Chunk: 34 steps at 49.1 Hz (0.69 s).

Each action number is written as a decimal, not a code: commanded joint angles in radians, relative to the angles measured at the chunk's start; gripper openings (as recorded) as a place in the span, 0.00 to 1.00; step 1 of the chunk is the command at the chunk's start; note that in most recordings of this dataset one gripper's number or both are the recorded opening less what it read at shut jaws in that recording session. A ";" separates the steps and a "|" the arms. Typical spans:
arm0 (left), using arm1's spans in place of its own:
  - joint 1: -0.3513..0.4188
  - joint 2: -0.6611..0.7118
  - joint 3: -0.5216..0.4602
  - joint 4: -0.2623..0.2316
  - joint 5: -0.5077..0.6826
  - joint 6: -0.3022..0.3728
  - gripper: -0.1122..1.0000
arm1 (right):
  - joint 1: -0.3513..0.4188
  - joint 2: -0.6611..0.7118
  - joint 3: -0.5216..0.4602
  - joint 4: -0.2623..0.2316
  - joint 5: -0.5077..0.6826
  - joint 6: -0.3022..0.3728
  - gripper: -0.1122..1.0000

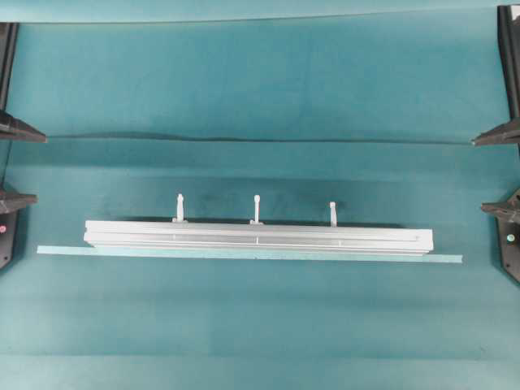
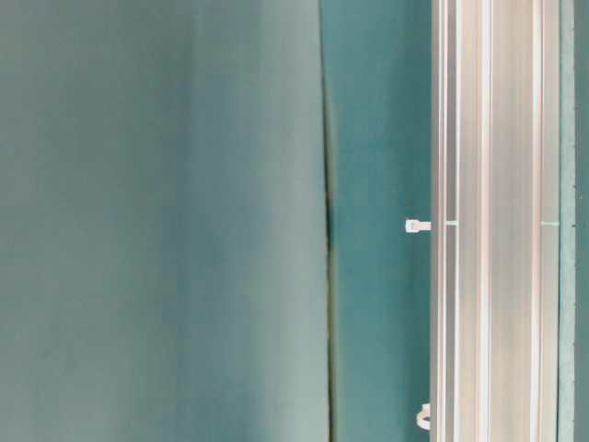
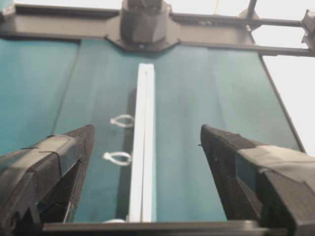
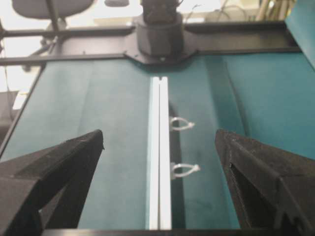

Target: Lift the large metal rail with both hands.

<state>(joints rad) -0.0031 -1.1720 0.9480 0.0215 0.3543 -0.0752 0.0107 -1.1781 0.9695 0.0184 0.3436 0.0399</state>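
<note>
flanking the rail [image 1: 258, 237], both claws [image 1: 15, 166] [image 1: 500, 171] spread at table edges

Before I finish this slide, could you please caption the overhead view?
Long grooved silver aluminium rail lying on teal cloth, open left gripper and right gripper waiting at either edge.

A thin pale-teal strip [image 1: 244, 254] lies flat on the creased teal cloth [image 1: 244, 89].

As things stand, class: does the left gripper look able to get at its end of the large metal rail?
Probably yes. The left gripper is open, the large metal rail lies lined up between its fingers, and nothing stands between them on the teal table.
</note>
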 commanded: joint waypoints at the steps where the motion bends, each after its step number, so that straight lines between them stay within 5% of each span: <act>1: 0.002 0.005 -0.029 0.002 -0.008 -0.002 0.94 | 0.002 0.006 -0.005 0.002 -0.014 0.006 0.95; 34: 0.002 0.006 -0.023 0.002 -0.008 -0.003 0.94 | 0.002 -0.009 0.011 0.009 -0.040 0.012 0.94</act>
<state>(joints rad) -0.0031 -1.1735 0.9480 0.0215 0.3543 -0.0767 0.0107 -1.1950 0.9833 0.0199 0.3252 0.0399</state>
